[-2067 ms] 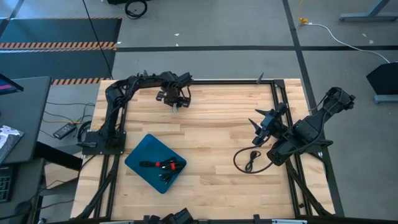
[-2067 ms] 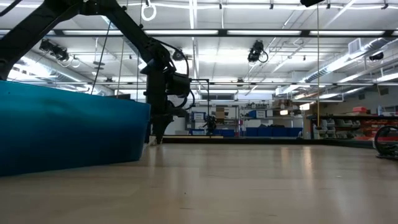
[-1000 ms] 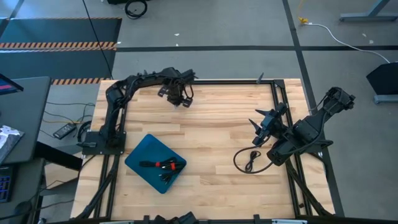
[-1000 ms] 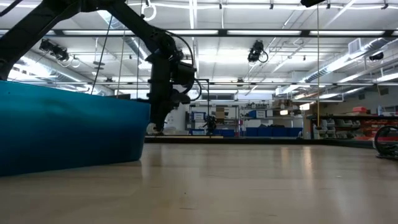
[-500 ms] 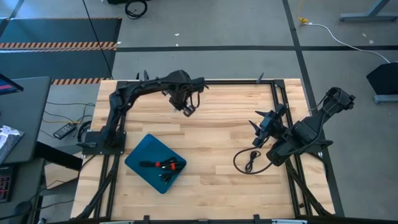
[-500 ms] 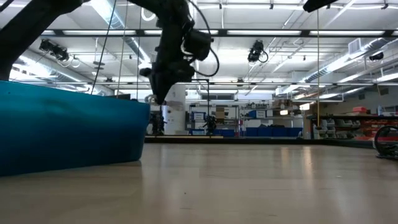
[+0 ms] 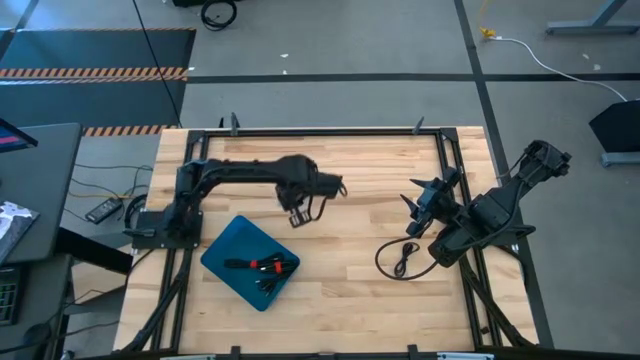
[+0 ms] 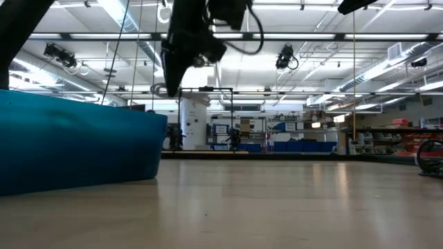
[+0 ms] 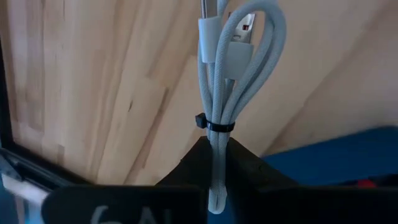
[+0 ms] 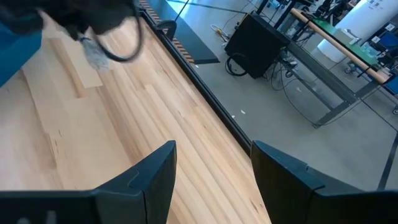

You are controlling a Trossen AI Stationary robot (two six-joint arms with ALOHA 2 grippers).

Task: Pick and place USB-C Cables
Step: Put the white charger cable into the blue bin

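A white-grey USB-C cable (image 9: 239, 68), looped into a bundle with a black tie (image 9: 214, 126), is held by my left gripper (image 7: 296, 218), which hangs over the table's middle left, just beyond the far corner of the blue tray (image 7: 228, 245). Black USB-C cables (image 7: 262, 267), with two red bands, lie in the tray. Another black cable (image 7: 398, 258) lies loose on the wood near the right arm. My right gripper (image 7: 415, 197) waits open at the right, with nothing between its fingers. My left gripper pinches the bundle's one looped end (image 9: 214, 163) between its two fingers, with the bundle reaching out past the fingertips along their length. The gripper points down in the low view. The cable is lifted clear of the table.
Black frame rails (image 7: 330, 131) run along the table's edges. In the low view the tray's blue wall (image 8: 76, 145) fills the left. Bare wood (image 7: 350, 290) lies between the tray and the right arm.
My left gripper, shut on the white-grey cable, has risen and swung from the table's far edge toward the near side, ending close to the blue tray. The cable has travelled with it, clear of the wood.
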